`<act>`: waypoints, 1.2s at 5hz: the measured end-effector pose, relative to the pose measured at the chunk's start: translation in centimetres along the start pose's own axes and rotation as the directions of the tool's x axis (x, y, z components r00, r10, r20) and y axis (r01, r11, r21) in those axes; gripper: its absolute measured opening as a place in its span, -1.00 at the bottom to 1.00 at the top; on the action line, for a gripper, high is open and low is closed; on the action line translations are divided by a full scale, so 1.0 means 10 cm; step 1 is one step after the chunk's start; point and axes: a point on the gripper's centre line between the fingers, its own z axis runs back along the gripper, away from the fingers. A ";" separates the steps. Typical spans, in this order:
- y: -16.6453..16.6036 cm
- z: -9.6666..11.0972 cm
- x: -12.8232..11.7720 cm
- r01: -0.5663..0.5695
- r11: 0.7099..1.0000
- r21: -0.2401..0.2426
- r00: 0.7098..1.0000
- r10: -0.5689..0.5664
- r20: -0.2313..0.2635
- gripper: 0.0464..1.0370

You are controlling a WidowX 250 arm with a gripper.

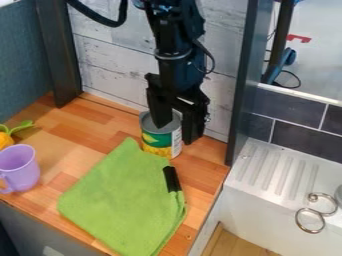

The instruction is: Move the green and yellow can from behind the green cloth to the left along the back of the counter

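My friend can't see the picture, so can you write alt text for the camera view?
A black robot gripper hangs down, jaws apart, at a green-and-yellow can on a wooden counter. A folded green cloth lies in front of the can, with a purple cup at the picture's left and a white ridged drainboard at its right.

The glossy black robot arm (175,56) has rounded, segmented joints with bluish highlights; a thick black cable (110,23) loops at the frame's upper left, a thinner black wire (213,62) curls alongside, and the jaws are black and blocky.
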 end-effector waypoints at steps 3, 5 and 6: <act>-0.01 -0.28 0.12 -0.022 0.995 -0.101 0.992 0.034 0.122 0.93; -0.01 -0.35 0.20 -0.050 0.994 -0.100 0.991 0.061 0.115 0.93; -0.02 -0.40 0.28 -0.068 0.990 -0.125 0.989 0.083 0.119 0.93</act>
